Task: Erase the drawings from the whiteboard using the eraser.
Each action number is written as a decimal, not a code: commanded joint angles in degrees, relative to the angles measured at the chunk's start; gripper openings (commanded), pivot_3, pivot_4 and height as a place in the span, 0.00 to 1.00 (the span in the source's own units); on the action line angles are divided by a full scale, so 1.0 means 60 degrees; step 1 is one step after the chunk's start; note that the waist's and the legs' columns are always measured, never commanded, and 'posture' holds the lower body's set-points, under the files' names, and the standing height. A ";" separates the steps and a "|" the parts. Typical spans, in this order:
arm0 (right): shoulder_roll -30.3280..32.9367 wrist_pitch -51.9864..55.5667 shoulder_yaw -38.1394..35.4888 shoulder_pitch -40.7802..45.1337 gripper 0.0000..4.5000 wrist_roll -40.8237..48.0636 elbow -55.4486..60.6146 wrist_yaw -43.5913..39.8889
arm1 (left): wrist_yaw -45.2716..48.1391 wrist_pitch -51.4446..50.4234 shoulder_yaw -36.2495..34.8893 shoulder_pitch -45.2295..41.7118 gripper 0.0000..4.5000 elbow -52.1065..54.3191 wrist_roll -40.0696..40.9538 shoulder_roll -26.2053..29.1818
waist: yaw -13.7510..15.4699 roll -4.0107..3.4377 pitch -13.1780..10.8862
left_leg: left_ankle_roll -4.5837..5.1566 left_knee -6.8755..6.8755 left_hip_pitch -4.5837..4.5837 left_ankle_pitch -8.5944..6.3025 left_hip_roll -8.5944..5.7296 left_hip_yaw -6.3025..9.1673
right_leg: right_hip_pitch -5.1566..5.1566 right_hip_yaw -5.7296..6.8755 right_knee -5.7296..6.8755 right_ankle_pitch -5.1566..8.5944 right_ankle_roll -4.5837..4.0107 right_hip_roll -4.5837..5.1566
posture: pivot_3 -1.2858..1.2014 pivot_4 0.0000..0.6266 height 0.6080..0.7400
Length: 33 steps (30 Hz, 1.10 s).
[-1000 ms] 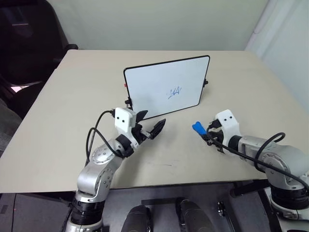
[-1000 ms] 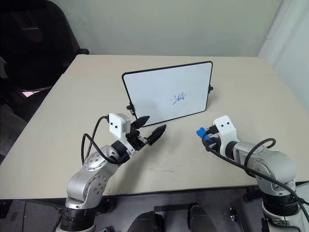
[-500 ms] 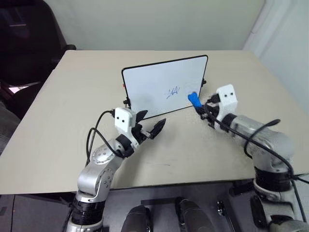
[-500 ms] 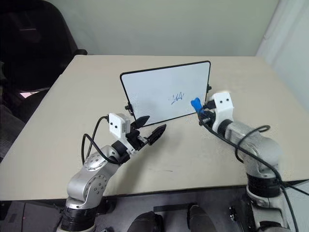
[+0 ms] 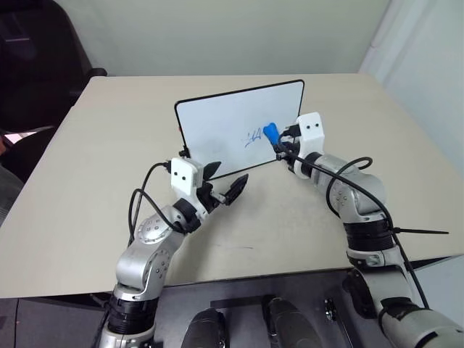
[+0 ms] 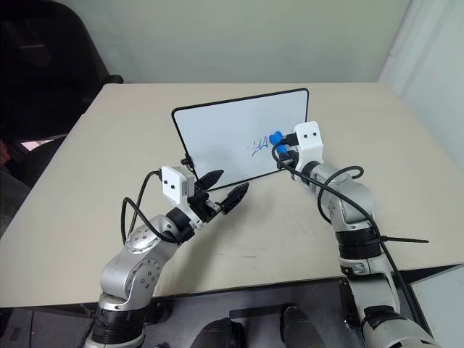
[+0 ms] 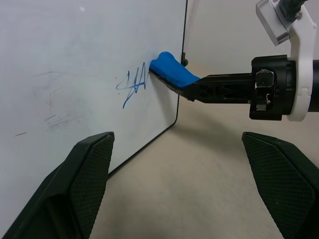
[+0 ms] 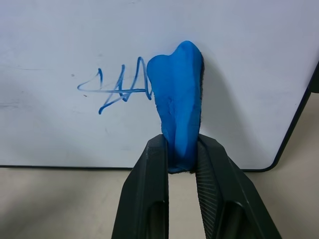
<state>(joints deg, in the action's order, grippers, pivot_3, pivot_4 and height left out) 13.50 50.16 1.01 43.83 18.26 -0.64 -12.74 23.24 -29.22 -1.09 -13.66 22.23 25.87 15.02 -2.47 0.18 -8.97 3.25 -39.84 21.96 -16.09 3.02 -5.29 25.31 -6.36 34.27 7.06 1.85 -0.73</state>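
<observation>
My right claw (image 8: 180,154) pinching eraser (image 8: 177,99), tip on whiteboard (image 5: 217,130) at 3 o'clock of drawings (image 8: 117,87). Left claw (image 5: 226,185) spread.

Beige tabletop (image 5: 87,181), pale plain wall (image 5: 217,32) behind, black chair (image 5: 32,65) at the table's left – even light

Smooth board, matt table

The whiteboard (image 5: 232,123) is smooth and faintly glossy; the eraser (image 8: 175,99) looks matt blue plastic; the table (image 5: 109,167) is matt beige; the gripper fingers (image 7: 75,194) are finely textured black plastic.
</observation>
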 commanded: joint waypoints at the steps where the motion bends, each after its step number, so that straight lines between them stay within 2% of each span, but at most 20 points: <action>1: -0.0169 -0.0350 -0.0021 0.0493 0.14 0.0050 0.0380 -0.0235 | -0.0022 0.0105 -0.0099 -0.0014 1.00 0.0289 0.0070 0.0017 | -0.0021 0.0000 0.0000 | -0.0001 -0.0001 0.0000 0.0004 0.0000 0.0001 | 0.0002 -0.0001 0.0009 -0.0002 -0.0003 0.0000 | 0.52 0.24 1.00; 12: -0.0106 0.0125 0.0597 0.0321 0.14 0.0049 0.1005 -0.1101 | -0.0274 -0.0229 -0.0097 -0.0144 1.00 0.0599 0.0154 -0.0015 | -0.0007 0.0000 0.0000 | -0.0005 0.0004 0.0000 0.0019 0.0002 0.0003 | 0.0028 0.0005 0.0057 0.0008 -0.0027 -0.0003 | 0.52 0.24 1.00; 21: -0.0251 -0.0145 -0.0046 0.1175 0.14 0.0000 0.0362 -0.0813 | -0.0387 -0.0420 -0.0117 -0.0177 1.00 0.0775 0.0200 0.0002 | 0.0033 0.0001 0.0000 | -0.0015 0.0000 0.0001 0.0014 -0.0001 0.0001 | 0.0028 0.0001 0.0059 0.0019 -0.0028 0.0000 | 0.52 0.24 1.00; 33: -0.0216 -0.0068 0.0741 0.0596 0.14 -0.0497 -0.0541 -0.1154 | -0.0308 -0.0309 -0.0080 -0.0155 1.00 0.0670 0.0107 0.0021 | 0.0035 0.0001 0.0001 | -0.0025 -0.0007 -0.0001 0.0022 0.0000 0.0003 | 0.0039 0.0000 0.0102 0.0021 -0.0034 0.0001 | 0.52 0.24 1.00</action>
<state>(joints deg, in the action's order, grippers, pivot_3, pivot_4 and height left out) 12.08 49.53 5.04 47.50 15.91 -4.19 -19.19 21.13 -31.86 -1.52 -13.95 24.69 26.08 15.08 -2.26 0.18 -8.97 3.11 -39.88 21.96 -15.96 3.02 -5.27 25.54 -6.36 34.90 7.19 1.65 -0.73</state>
